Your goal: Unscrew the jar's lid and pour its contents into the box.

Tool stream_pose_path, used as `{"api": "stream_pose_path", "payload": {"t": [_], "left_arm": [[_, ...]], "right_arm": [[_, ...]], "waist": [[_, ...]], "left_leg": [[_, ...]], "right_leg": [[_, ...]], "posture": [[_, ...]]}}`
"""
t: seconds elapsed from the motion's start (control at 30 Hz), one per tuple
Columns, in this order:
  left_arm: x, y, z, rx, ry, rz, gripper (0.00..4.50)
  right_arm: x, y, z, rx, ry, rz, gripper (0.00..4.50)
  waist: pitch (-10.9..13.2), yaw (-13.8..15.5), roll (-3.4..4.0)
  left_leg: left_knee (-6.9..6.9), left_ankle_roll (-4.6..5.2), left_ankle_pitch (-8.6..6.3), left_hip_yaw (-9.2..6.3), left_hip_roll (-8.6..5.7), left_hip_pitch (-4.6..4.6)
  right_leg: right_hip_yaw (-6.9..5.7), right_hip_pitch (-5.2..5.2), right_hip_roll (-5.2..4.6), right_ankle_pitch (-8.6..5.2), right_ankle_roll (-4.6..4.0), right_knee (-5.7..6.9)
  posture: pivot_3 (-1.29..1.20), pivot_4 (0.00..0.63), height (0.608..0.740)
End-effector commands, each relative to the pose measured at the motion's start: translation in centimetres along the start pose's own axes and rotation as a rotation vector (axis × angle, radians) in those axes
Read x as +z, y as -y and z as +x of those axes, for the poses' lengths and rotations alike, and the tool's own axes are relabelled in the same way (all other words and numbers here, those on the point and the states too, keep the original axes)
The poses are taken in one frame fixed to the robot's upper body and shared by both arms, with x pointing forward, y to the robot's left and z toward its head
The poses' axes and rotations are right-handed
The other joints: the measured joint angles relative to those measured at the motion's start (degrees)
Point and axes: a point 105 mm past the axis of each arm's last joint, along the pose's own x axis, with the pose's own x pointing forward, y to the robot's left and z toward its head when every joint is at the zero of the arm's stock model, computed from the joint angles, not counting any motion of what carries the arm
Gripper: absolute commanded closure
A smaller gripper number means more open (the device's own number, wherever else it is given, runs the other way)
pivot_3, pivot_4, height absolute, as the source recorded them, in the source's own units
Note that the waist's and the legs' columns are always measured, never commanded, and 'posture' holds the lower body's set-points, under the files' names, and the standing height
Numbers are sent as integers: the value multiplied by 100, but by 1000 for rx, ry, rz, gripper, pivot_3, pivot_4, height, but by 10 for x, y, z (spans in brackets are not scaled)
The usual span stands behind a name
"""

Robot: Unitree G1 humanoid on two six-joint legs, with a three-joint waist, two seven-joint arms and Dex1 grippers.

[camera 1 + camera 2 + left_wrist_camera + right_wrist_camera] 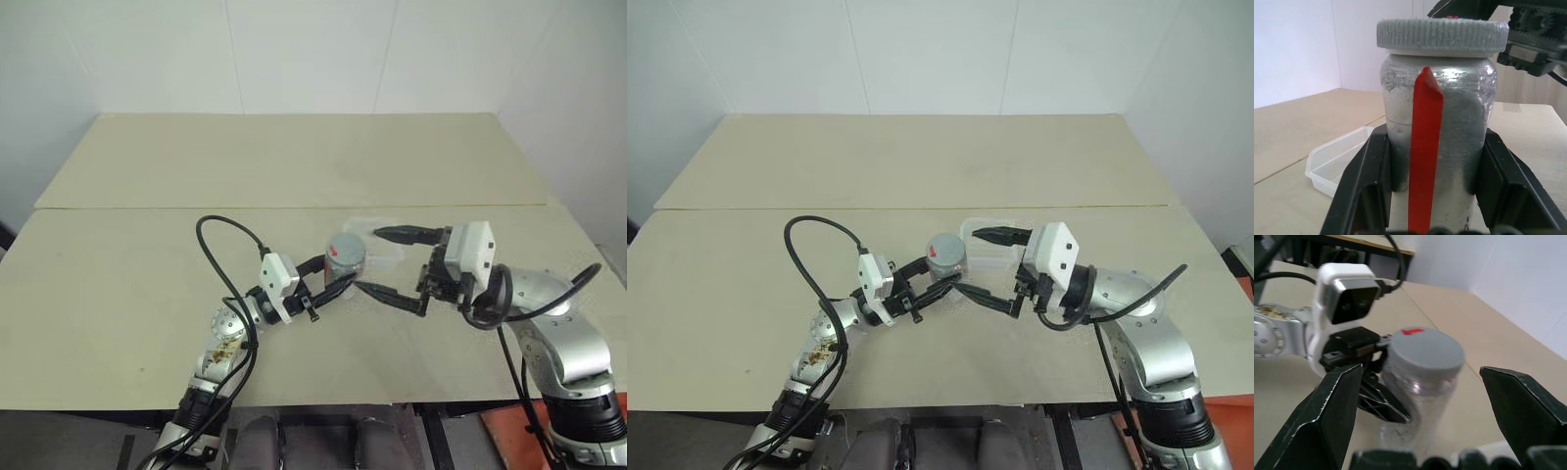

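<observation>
While my left gripper (338, 277) pinches the silvery red-marked jar (344, 262), grey lid (1424, 350) on, just beside the box (1339, 157), my right gripper (384, 262) stands spread wide beside the jar.

Bright, even, diffuse light across the head views; the table (147, 255) and white wall (313, 49) read flat, with faint soft shadows and no hard glare. Left wrist view is sharp up close: the jar (1437, 147) shows a pale highlight high on its silvery body below the lid (1442, 35), the background box (1339, 159) slightly soft. Right wrist view is somewhat soft on the jar and background, the near black fingers (1327, 421) crisp.
</observation>
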Motion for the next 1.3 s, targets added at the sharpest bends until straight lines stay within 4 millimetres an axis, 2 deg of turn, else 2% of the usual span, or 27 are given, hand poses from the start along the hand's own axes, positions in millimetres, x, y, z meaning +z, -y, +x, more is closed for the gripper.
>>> {"api": "stream_pose_path", "payload": {"t": [0.03,0.43,0.83,0.93,1.03,1.07,1.3], "left_arm": [[12,3,4,-17,52,40,2610],[11,5,4,-26,45,49,2610],[10,6,3,-23,46,47,2610],[11,6,4,-22,47,47,2610],[11,6,4,-24,48,47,2610],[11,6,4,-25,48,45,2610],[11,6,4,-25,49,43,2610]], "right_arm": [[15,2,10,-4,51,-7,41],[17,13,28,-26,54,47,41],[14,10,29,-8,44,73,41],[13,9,29,-3,44,79,621],[12,9,29,-4,43,82,1641],[11,9,29,-11,37,87,1752],[10,10,29,-5,29,77,1753]], "waist": [[0,0,0],[0,2,0],[0,0,0],[0,0,0],[0,0,0],[0,-1,0],[0,0,0]], "left_leg": [[0,0,0,0,0,0],[0,0,0,0,0,-1],[0,0,0,0,1,-2],[0,0,0,0,0,-2],[0,0,0,0,0,-2],[0,0,0,0,0,-2],[0,0,0,0,0,-2]], "right_leg": [[0,0,0,0,0,0],[-2,0,0,0,0,0],[-1,-2,0,0,0,0],[-1,-2,0,0,0,1],[-2,-2,0,0,0,0],[-2,-2,0,0,0,0],[-2,-2,0,0,0,0]], "posture": [[0,150,740],[0,150,740],[0,150,740],[0,150,740],[0,150,740],[0,150,740],[0,150,740]]}}
